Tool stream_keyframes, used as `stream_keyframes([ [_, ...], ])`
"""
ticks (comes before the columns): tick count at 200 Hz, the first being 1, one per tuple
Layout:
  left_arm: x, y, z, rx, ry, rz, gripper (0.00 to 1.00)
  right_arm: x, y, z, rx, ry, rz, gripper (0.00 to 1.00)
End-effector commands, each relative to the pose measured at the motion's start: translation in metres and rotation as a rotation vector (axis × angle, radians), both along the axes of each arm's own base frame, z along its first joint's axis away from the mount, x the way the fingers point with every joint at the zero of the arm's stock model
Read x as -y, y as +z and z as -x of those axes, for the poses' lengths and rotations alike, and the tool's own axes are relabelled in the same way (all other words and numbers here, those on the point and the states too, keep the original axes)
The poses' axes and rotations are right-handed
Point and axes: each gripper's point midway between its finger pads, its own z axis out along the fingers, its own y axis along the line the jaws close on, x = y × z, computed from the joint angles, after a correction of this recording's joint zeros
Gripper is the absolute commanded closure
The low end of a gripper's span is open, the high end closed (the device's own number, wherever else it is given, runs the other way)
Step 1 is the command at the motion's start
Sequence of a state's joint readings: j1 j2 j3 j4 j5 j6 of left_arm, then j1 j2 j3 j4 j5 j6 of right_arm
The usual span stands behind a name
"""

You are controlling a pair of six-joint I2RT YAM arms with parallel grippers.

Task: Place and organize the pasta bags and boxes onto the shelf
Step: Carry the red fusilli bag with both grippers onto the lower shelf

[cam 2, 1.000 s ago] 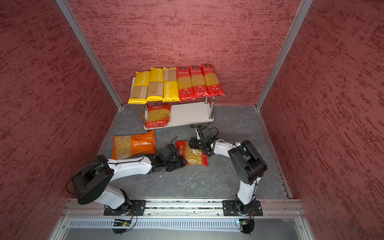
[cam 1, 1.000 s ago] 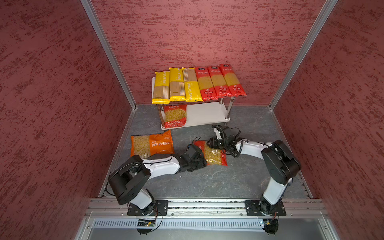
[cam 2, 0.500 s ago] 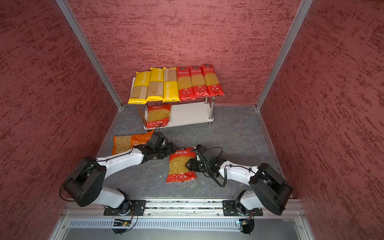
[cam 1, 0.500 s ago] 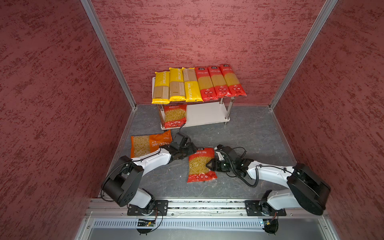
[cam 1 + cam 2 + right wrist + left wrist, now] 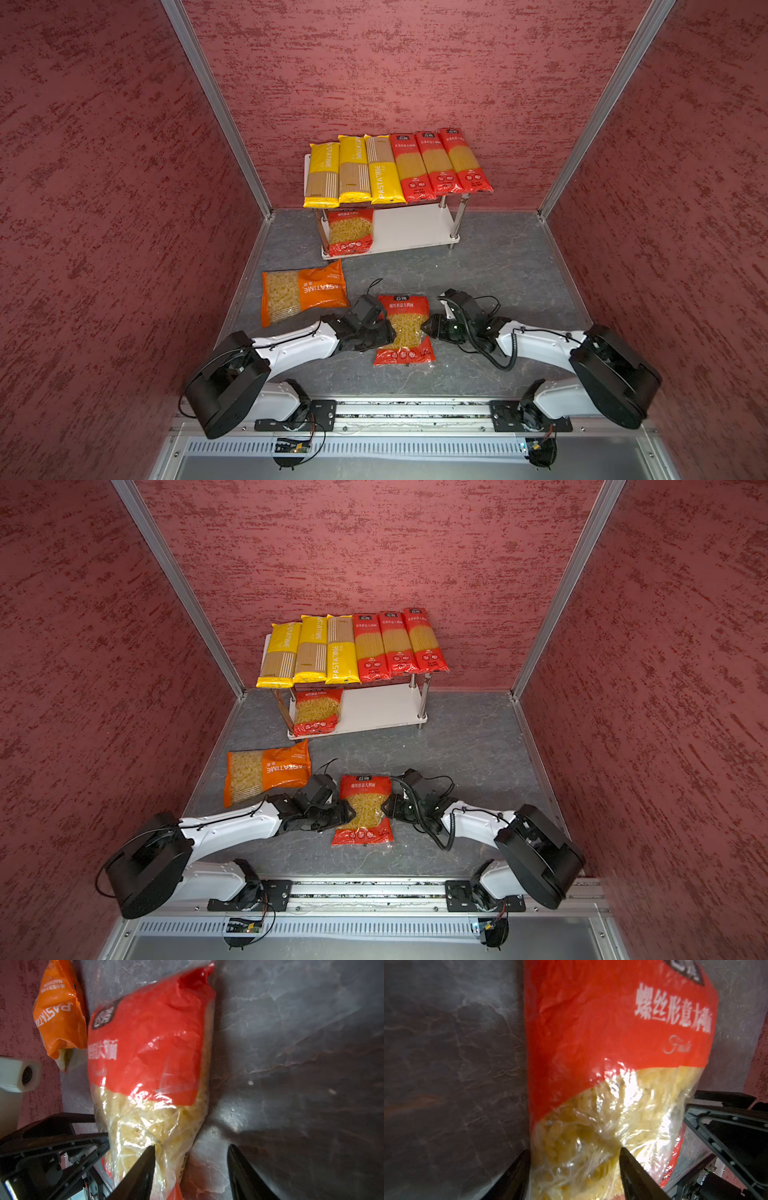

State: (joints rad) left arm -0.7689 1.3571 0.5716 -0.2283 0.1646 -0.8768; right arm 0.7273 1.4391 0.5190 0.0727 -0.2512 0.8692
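Observation:
A red short-pasta bag [image 5: 402, 328] [image 5: 365, 808] lies flat on the grey floor in front of the shelf [image 5: 411, 228]. My left gripper [image 5: 388, 332] [image 5: 575, 1167] is at its left edge, with the clear pasta-filled part [image 5: 591, 1136] between both open fingers. My right gripper [image 5: 424, 327] [image 5: 192, 1167] straddles the bag's right edge: one finger lies on the bag [image 5: 153, 1064], the other stands apart over bare floor. Three yellow spaghetti packs [image 5: 353, 170] and three red spaghetti bags [image 5: 440, 164] fill the top board. Another red short-pasta bag [image 5: 350, 232] lies on the lower board's left part.
An orange short-pasta bag [image 5: 303, 293] [image 5: 60, 1014] lies on the floor left of the red bag, near the left wall. Red walls enclose the cell on three sides. The lower board shows bare white right of its bag. The arm bases sit on the front rail [image 5: 415, 409].
The red bag slid toward the front and turned straight. My left gripper shifted a little and is still at the red bag's left edge. The left jaw narrowed slightly.

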Motion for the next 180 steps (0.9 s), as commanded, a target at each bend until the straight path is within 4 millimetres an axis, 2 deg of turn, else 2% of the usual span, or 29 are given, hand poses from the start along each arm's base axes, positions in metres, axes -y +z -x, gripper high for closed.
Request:
stream_keyframes([
  [1, 0.025, 0.012, -0.010, 0.036, -0.065, 0.063, 0.40, -0.021, 0.009, -0.012, 0.042, 0.007, -0.070, 0.51],
  [21, 0.030, 0.018, -0.016, 0.051, -0.090, 0.077, 0.54, -0.026, 0.013, -0.015, 0.070, 0.000, -0.121, 0.65],
  [42, 0.024, 0.026, -0.022, 0.083, -0.075, 0.074, 0.70, -0.027, 0.022, -0.018, 0.110, -0.009, -0.158, 0.81],
  [59, 0.026, 0.034, -0.025, 0.113, -0.091, 0.077, 0.79, -0.027, 0.034, -0.021, 0.156, -0.021, -0.195, 0.89],
  [73, 0.030, 0.040, -0.027, 0.126, -0.110, 0.081, 0.80, -0.029, 0.040, -0.025, 0.181, -0.022, -0.213, 0.91],
  [78, 0.031, 0.042, -0.028, 0.133, -0.118, 0.082, 0.80, -0.031, 0.054, -0.027, 0.216, -0.020, -0.238, 0.92],
  [89, 0.032, 0.049, -0.032, 0.156, -0.132, 0.080, 0.81, -0.033, 0.065, -0.030, 0.251, -0.014, -0.252, 0.94],
  [114, 0.034, 0.078, -0.049, 0.277, -0.157, 0.088, 0.86, -0.031, 0.088, -0.045, 0.344, -0.022, -0.263, 0.98],
  [153, 0.037, 0.135, -0.091, 0.572, -0.206, 0.064, 0.96, -0.020, 0.135, -0.088, 0.518, -0.086, -0.325, 1.00],
  [175, 0.031, 0.162, -0.124, 0.721, -0.190, 0.031, 0.99, -0.018, 0.166, -0.118, 0.632, -0.115, -0.349, 1.00],
  [180, 0.029, 0.167, -0.133, 0.755, -0.183, 0.014, 1.00, -0.020, 0.163, -0.127, 0.636, -0.119, -0.343, 1.00],
])
